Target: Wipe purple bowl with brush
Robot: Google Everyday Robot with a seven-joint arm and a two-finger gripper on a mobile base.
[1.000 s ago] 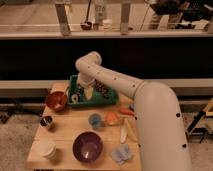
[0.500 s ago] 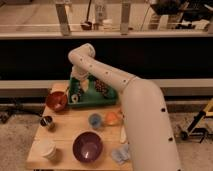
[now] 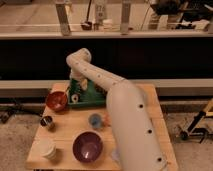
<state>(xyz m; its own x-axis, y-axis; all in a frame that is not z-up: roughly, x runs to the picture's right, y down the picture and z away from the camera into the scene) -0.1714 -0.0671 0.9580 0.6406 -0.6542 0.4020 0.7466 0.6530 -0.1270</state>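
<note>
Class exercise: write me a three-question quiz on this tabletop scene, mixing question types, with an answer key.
1. True or false: the gripper is at the green tray, away from the purple bowl.
2. Which sits nearest the front edge of the table? A) purple bowl B) red-orange bowl C) green tray
3. Fill in: the white cup stands to the picture-____ of the purple bowl.
Key: 1 true; 2 A; 3 left.

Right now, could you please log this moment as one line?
hand: at green tray, left end | purple bowl: table front, untouched | wipe: not begun
</note>
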